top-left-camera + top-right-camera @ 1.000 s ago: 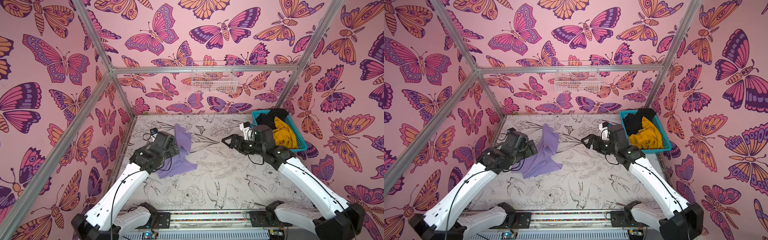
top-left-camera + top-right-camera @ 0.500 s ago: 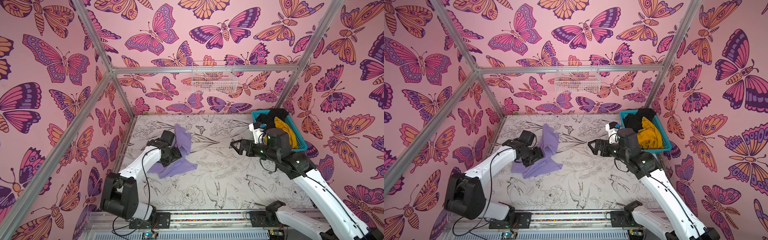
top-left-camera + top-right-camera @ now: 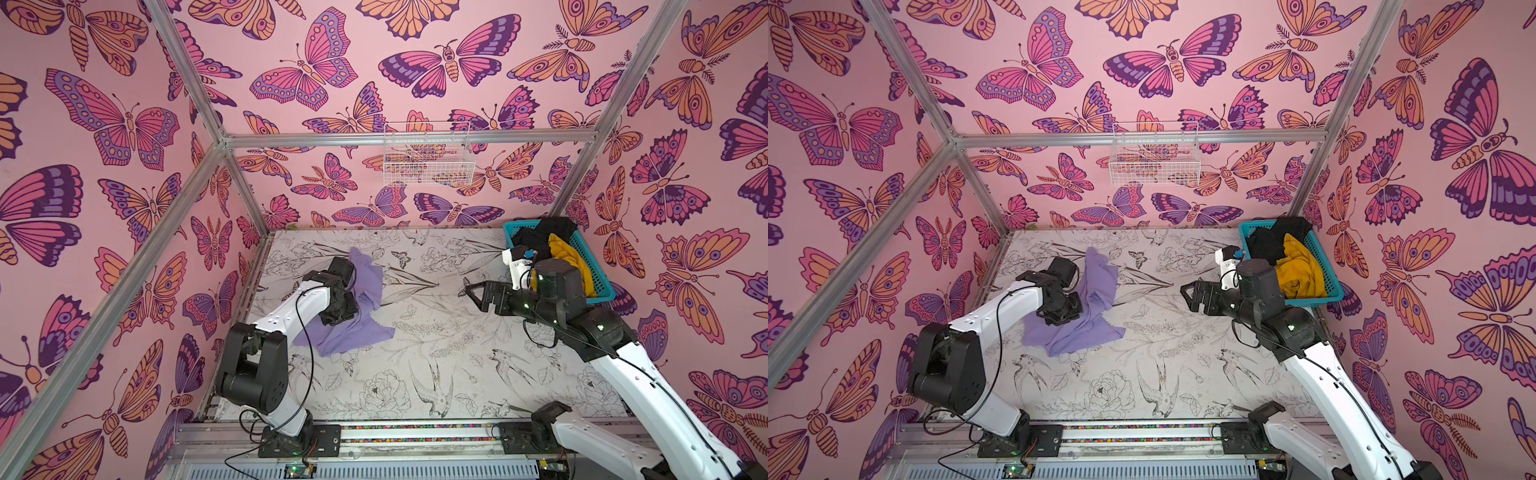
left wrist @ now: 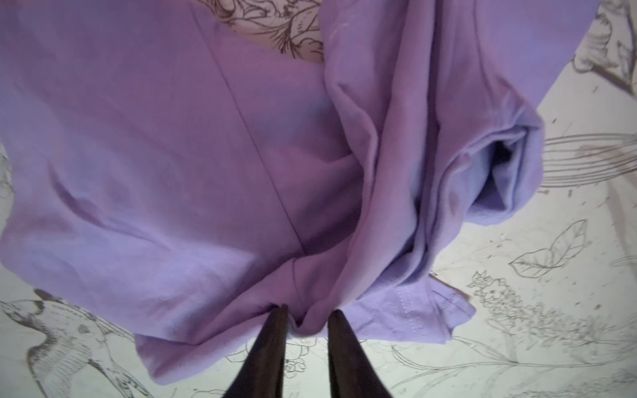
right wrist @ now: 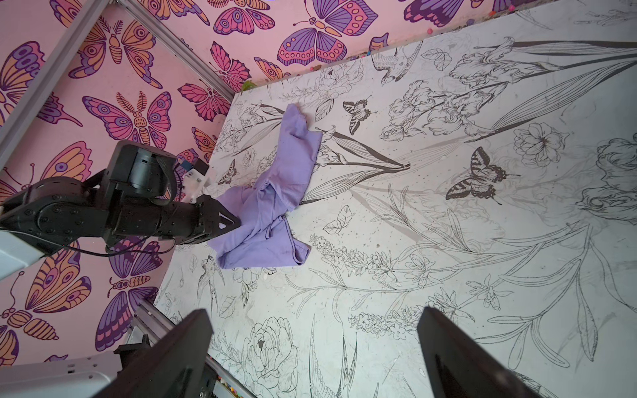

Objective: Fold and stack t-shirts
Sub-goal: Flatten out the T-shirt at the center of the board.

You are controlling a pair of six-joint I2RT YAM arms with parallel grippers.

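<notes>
- Table [image 3: 415, 386]: the strip in the lower centre of both top views carries no cloth; judged to be the working room for flattening and stacking
- Left gripper [image 4: 306, 315]: jaws narrow, pinching a small ridge of cloth beside a stitched hem, at the lower centre of the left wrist view; the low grip at an edge is judged to serve pulling the cloth out flat
- Lavender t-shirt [image 3: 361, 334]: lies crumpled on the table, left of centre in both top views, with one sleeve opening gaping; it is not yet spread, so folding is judged to be at its start
- Right gripper [image 5: 313, 313]: jaws wide and holding nothing, above the table right of centre, well apart from the shirt and pointing toward it; judged ready to take a second edge
- Teal basket [image 3: 592, 270]: at the table's upper right corner; the mustard t-shirt [image 3: 569, 257] and the black t-shirt [image 3: 540, 239] lie heaped inside, not yet handled
</notes>
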